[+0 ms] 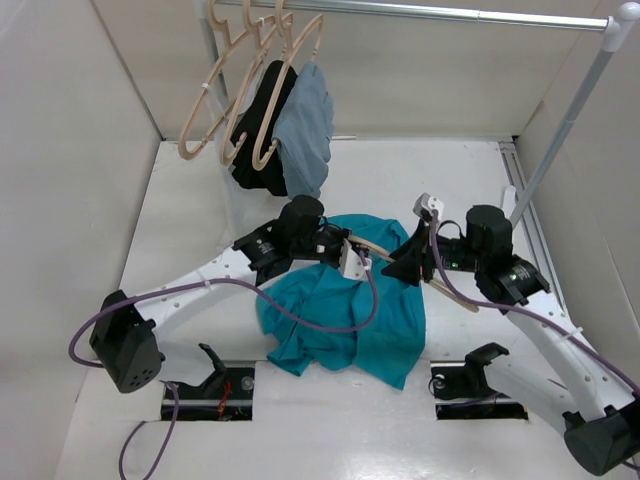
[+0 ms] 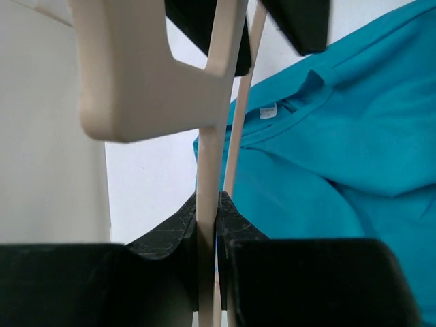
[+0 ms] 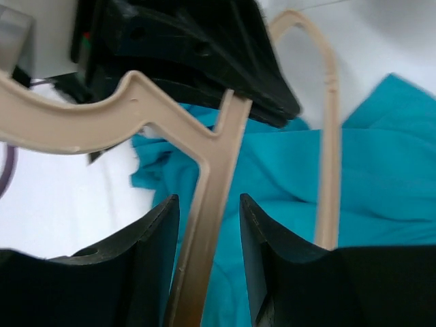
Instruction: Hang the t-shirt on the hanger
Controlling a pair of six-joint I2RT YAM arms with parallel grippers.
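White walls are boxing in the white table point(image 1: 180, 200), a rail point(image 1: 420, 12) running overhead with hangers. I am holding the hanger point(image 2: 212, 150) above the t-shirt point(image 1: 345, 320), which is lying crumpled mid-table, undressed. My left claw point(image 2: 208, 225) is clenching its bar; my right claw point(image 3: 208, 231) is straddling another bar, seemingly without pinching. Threading the collar is remaining.

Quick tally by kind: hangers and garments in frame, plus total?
Hangers: 4. One hanger held between the two grippers above the t-shirt, three hangers on the rail.
Garments: 3. Teal t-shirt on the table, black garment and grey-blue garment hanging from the rail.
Total: 7
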